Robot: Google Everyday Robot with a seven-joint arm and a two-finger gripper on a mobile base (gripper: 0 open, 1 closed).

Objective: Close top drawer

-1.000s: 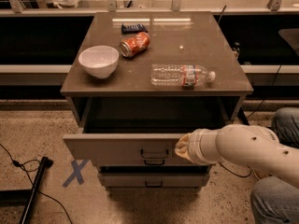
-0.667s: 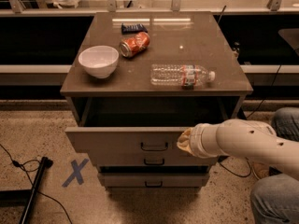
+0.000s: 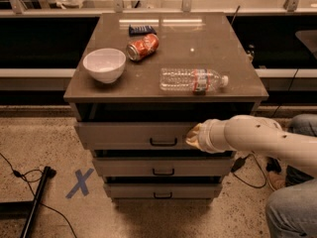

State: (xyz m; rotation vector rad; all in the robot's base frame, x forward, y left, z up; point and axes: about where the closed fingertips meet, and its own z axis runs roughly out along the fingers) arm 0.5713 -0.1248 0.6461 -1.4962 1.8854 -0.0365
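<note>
The top drawer [image 3: 124, 134] is a wide taupe-grey drawer with a small dark handle [image 3: 163, 142] at its centre. It stands only slightly out from the cabinet, with a dark gap above its front. My gripper [image 3: 192, 136] is at the end of the white arm [image 3: 257, 138] coming in from the right. It rests against the drawer front just right of the handle. The two shorter drawers [image 3: 163, 166] below sit further back.
On the cabinet top [image 3: 208, 48] lie a white bowl [image 3: 104, 64], a tipped red can [image 3: 142, 46], a dark blue packet [image 3: 141, 29] and a clear plastic bottle [image 3: 193, 79] on its side. A blue X [image 3: 79, 182] marks the floor at left. A person's knee [image 3: 292, 212] is at lower right.
The top drawer has slid back into the cabinet, and my gripper has moved forward with it, staying against the drawer front.
</note>
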